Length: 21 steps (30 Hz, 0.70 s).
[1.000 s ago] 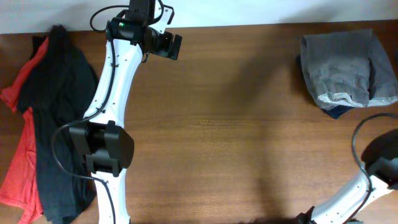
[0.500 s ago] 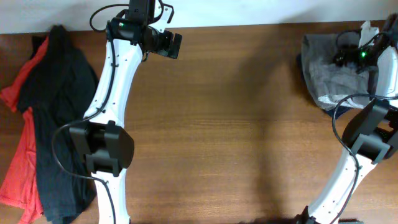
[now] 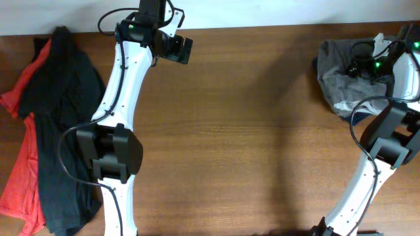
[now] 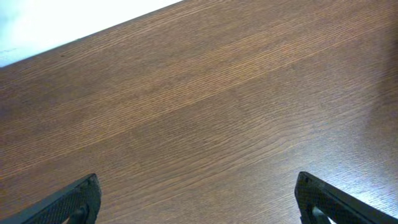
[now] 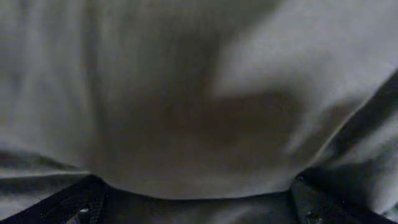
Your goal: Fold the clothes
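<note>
The folded grey-brown shorts (image 3: 336,82) lie at the table's far right corner. My right gripper (image 3: 359,64) is down on top of them. In the right wrist view the grey cloth (image 5: 199,93) fills the frame and bulges between the two dark fingertips (image 5: 81,202), which stand wide apart; the right gripper (image 5: 199,202) is open. My left gripper (image 3: 182,49) hovers near the far edge, left of centre. In its own view the left gripper (image 4: 199,199) is open over bare wood with nothing between the fingers.
A black garment (image 3: 59,111) lies in a long heap over a red one (image 3: 20,170) along the table's left side. The brown wooden table (image 3: 249,131) spans the middle. A white wall strip (image 4: 56,25) borders the far edge.
The right arm swung in from the lower right onto the grey shorts and its jaws spread wide. The shorts' top is now rumpled. The left arm barely moved.
</note>
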Available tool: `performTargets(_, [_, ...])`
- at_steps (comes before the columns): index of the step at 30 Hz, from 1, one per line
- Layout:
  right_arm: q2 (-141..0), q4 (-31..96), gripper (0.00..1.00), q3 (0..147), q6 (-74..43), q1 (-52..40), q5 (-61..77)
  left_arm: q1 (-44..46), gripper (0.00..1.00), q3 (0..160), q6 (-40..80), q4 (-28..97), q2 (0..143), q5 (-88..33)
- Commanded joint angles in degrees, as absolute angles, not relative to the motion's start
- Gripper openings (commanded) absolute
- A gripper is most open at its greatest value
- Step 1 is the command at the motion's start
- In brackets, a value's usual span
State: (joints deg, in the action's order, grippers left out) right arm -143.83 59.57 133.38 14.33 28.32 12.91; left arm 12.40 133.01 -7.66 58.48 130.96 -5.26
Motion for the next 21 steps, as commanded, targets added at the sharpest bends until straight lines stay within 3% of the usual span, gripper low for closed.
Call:
performTargets(1, [-135.96,62.43,0.99,138.78,12.58,28.6,13.17,12.21,0.99,134.02,-7.4,58.35,131.68,-4.62])
performTargets(10, [-120.99,74.74,0.99,152.59,9.98,26.48,20.53,12.21,0.99,134.02,-7.4,58.39,131.68,-4.64])
performTargets(21, [-114.1,78.37,0.99,152.53,10.02,9.47,40.42,12.21,0.99,134.02,-7.4,58.39,131.68,-4.64])
